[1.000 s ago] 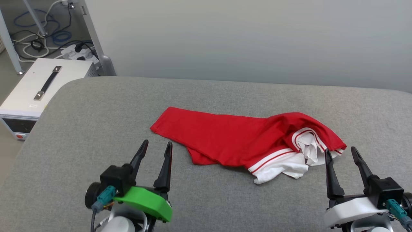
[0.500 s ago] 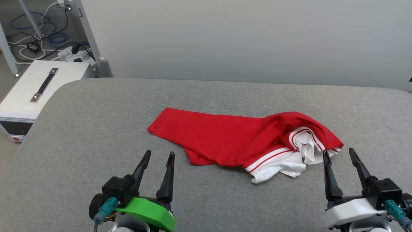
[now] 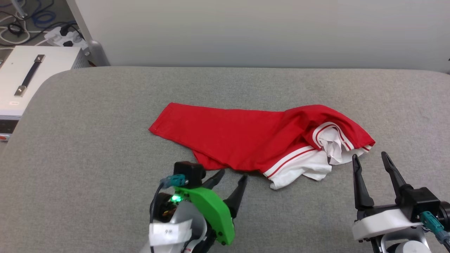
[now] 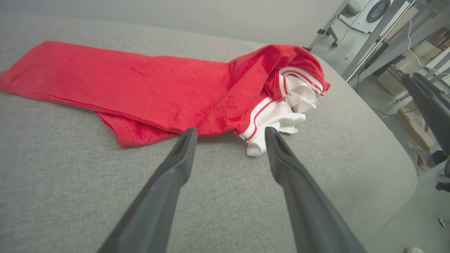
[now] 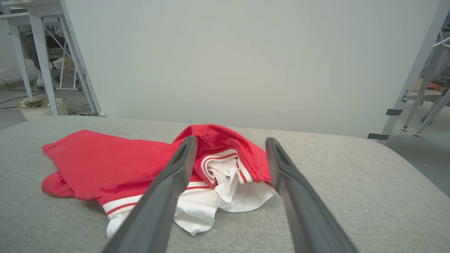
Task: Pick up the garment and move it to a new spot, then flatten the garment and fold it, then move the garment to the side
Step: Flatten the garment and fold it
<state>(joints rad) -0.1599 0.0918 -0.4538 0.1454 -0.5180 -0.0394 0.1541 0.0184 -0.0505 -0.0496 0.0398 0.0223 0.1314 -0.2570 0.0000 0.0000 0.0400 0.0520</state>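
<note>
Both are hanging spread, empty — my left gripper [image 3: 232, 175] leaning rightward, my right gripper [image 3: 369, 155] pointing straight; just past them the crumpled red-and-white garment [image 3: 239, 137] is lying on grey woven padding [image 3: 88, 140].

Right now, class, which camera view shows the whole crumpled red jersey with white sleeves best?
The head view: the red jersey lies whole on the grey padded surface. The left wrist view sees it low and slanted; in the right wrist view, dark fingers cover part.

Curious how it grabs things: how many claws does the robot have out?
2. The left gripper points at the garment's near red edge; the right gripper stands beside its white-sleeved end. Both are open, holding nothing.
</note>
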